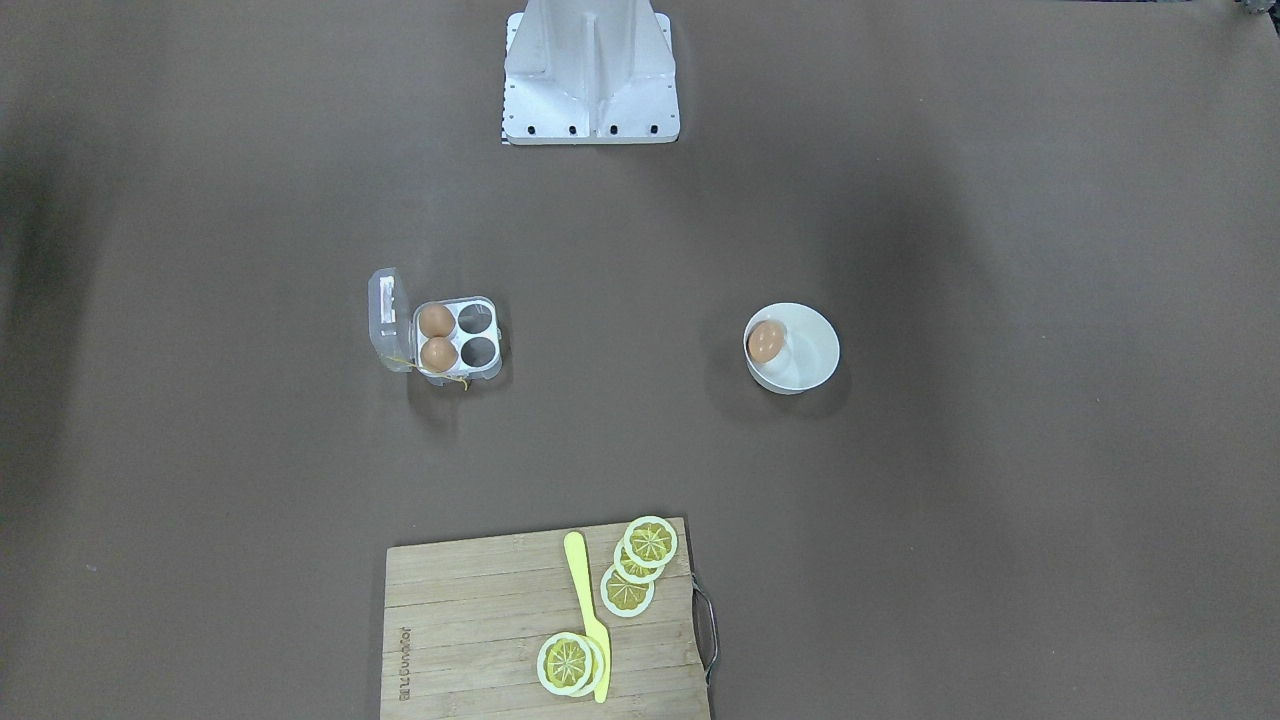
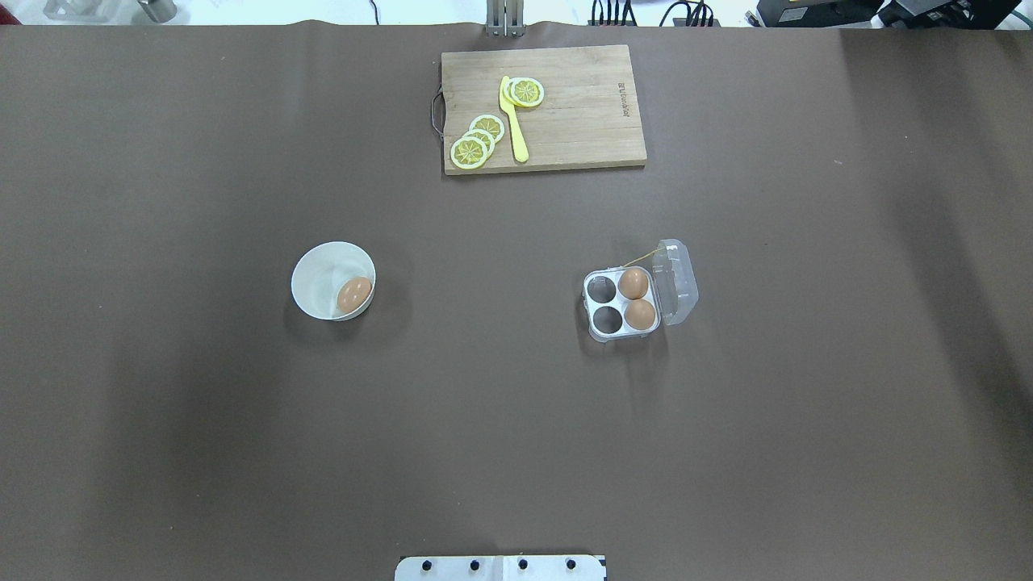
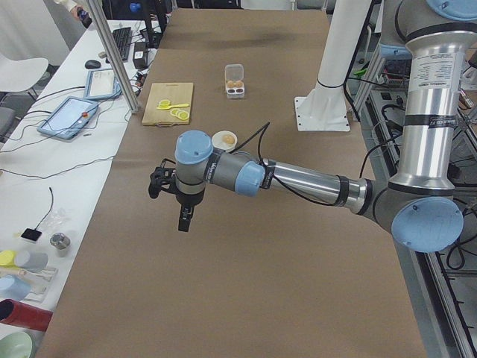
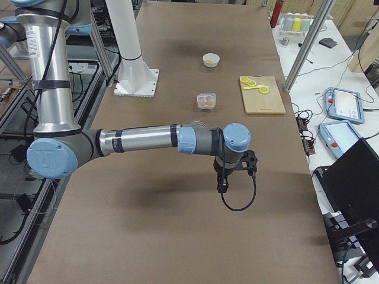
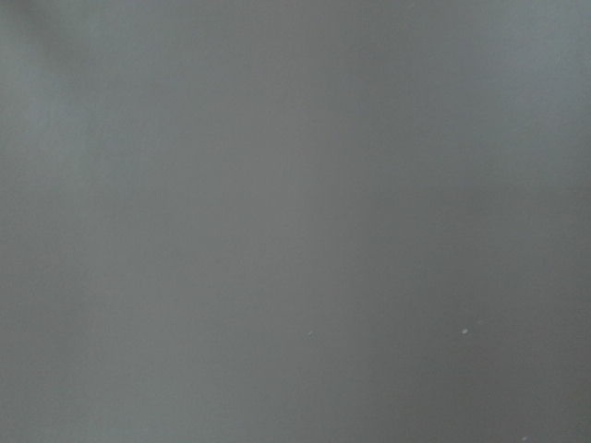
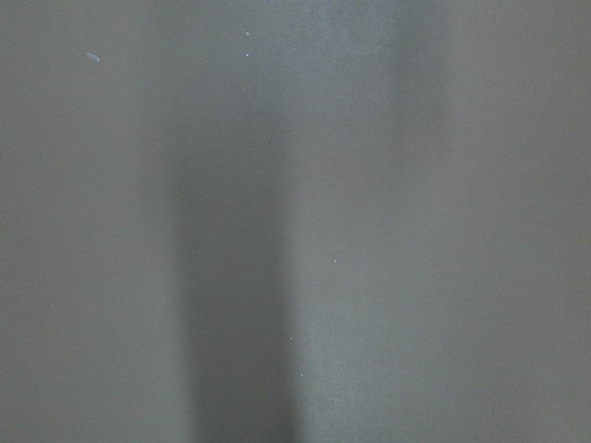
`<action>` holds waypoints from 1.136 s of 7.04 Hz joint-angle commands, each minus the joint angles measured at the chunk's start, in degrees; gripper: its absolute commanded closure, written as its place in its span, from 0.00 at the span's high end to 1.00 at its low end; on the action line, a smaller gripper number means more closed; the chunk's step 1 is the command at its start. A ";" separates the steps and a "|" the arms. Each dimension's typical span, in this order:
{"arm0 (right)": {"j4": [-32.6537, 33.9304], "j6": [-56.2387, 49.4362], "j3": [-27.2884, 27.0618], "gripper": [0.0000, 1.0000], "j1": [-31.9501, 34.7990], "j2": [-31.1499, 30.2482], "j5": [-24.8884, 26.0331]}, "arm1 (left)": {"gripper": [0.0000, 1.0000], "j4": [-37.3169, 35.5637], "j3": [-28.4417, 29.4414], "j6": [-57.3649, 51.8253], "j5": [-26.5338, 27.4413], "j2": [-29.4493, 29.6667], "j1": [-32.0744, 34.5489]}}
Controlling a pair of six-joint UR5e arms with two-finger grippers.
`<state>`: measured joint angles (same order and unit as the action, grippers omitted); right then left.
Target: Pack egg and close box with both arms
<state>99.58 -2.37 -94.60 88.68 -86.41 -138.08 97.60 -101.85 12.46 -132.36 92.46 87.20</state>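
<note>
Tan egg point(image 2: 354, 294) in white bowl point(image 2: 319, 278), well apart from open clear box point(image 2: 621, 305)

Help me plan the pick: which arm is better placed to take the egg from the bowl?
Left, I'd judge. The egg sits in the bowl on the robot's left side; the box, two cups free, lies on its right.

Brown-covered table point(image 2: 516, 452), white side bench point(image 3: 22, 171)

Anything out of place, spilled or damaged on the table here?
Nothing stands out. The box sits flat, lid open, two packed eggs seated in its cups; the egg lies whole in the bowl; lemon slices lie on the board.
</note>
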 commanded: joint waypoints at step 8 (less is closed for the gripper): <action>0.00 0.26 0.29 1.00 0.00 -0.51 -1.23 | 0.91 -1.26 -0.81 36.10 1.40 20.36 -23.79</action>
<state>99.58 -2.10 -94.46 88.68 -86.92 -139.27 97.10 -102.47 42.47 -131.28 109.61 67.41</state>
